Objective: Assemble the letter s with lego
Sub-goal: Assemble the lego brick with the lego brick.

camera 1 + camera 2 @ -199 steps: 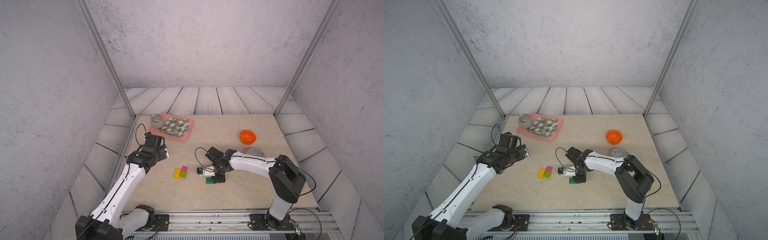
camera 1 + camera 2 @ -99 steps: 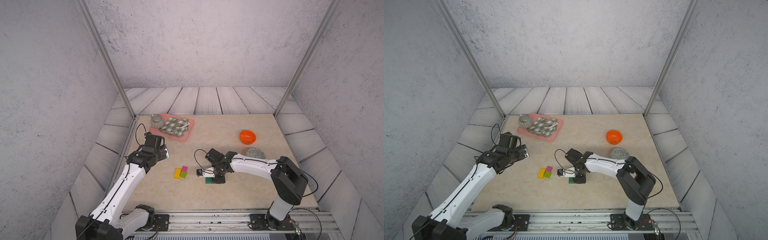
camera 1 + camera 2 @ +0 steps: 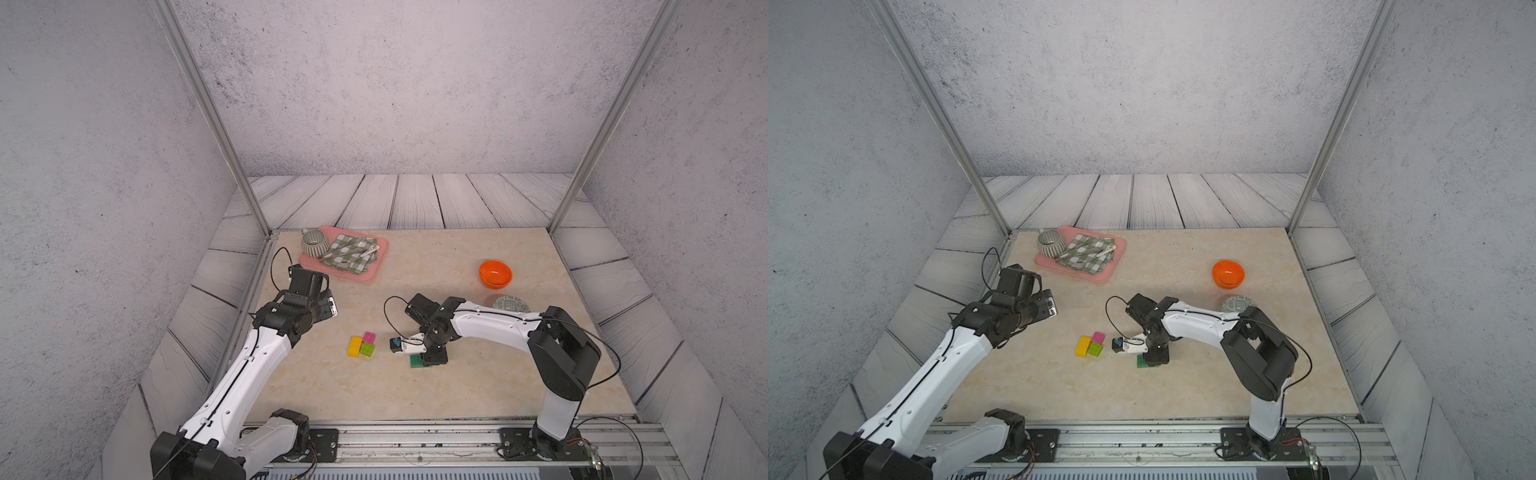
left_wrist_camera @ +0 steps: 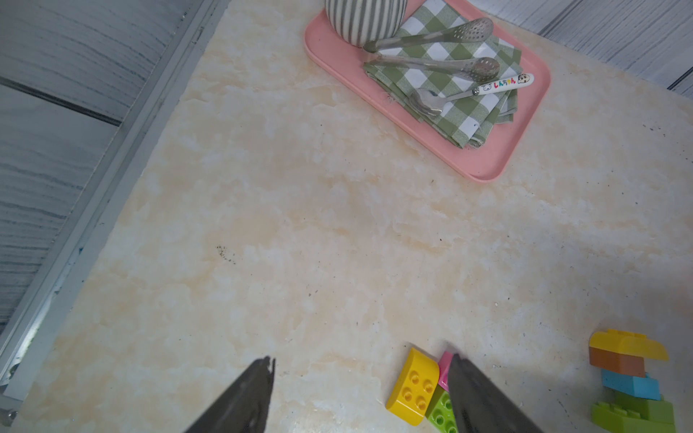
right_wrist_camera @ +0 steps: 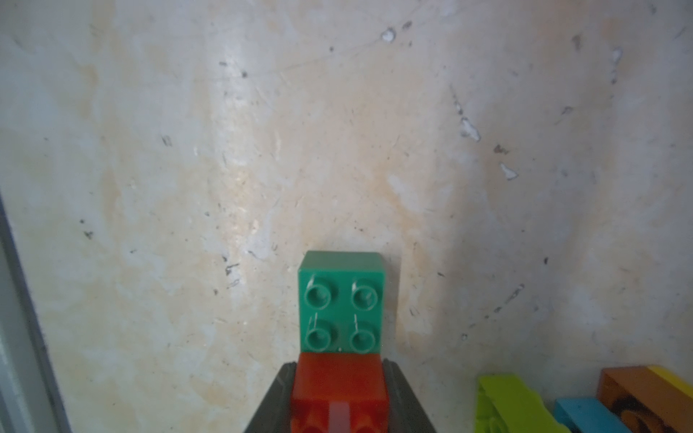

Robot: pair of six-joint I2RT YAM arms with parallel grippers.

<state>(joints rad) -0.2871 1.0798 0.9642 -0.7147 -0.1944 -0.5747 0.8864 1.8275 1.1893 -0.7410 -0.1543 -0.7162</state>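
Two tools: right tool (image 5: 337, 363) clamped on red studded plastic brick (image 5: 339, 393); left tool (image 4: 360, 365) spread, empty.
Green: dark green oblong studded brick (image 5: 342, 301) on worktop (image 5: 225, 150), far part dead ahead of right tool, near part under red.
Assembly: yellow-brown-blue-lime brick assembly (image 4: 630, 386) lies off to right tool's side, apart.
Nearer arm: right, by my read.

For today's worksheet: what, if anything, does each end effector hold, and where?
Right end effector: red studded plastic brick, by its two sides. Left end effector: nothing.
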